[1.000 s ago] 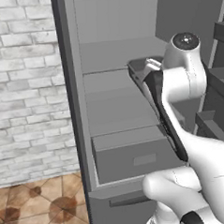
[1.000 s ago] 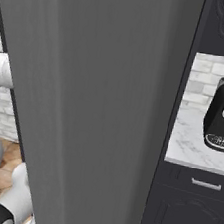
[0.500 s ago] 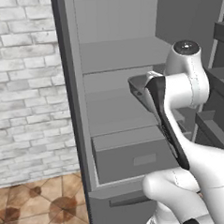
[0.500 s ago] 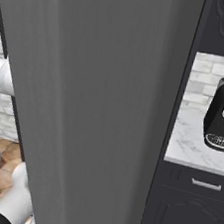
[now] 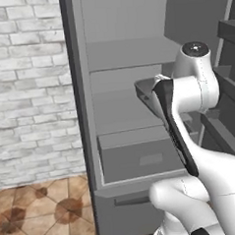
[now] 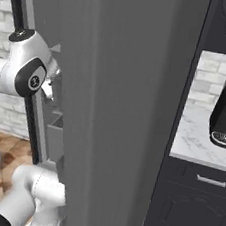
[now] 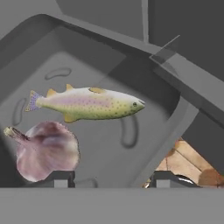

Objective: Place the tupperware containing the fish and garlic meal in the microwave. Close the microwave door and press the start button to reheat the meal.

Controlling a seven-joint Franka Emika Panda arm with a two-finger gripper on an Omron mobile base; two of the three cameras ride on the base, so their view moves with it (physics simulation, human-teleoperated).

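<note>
While the fingers [image 7: 61, 177] stood apart, seemingly gripping its near rim, the tupperware [image 7: 131, 65] lay just beyond them, with a fish [image 7: 85, 103] and, nearer the left fingertip, a garlic bulb [image 7: 46, 151] inside.

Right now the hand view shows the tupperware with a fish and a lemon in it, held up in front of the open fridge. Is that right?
Not quite. The hand view shows the fish lying in the tupperware beside a garlic bulb, pinkish with a stalk, not a lemon. The rest stands: the tupperware is up in front of the open fridge in the left base view.
</note>
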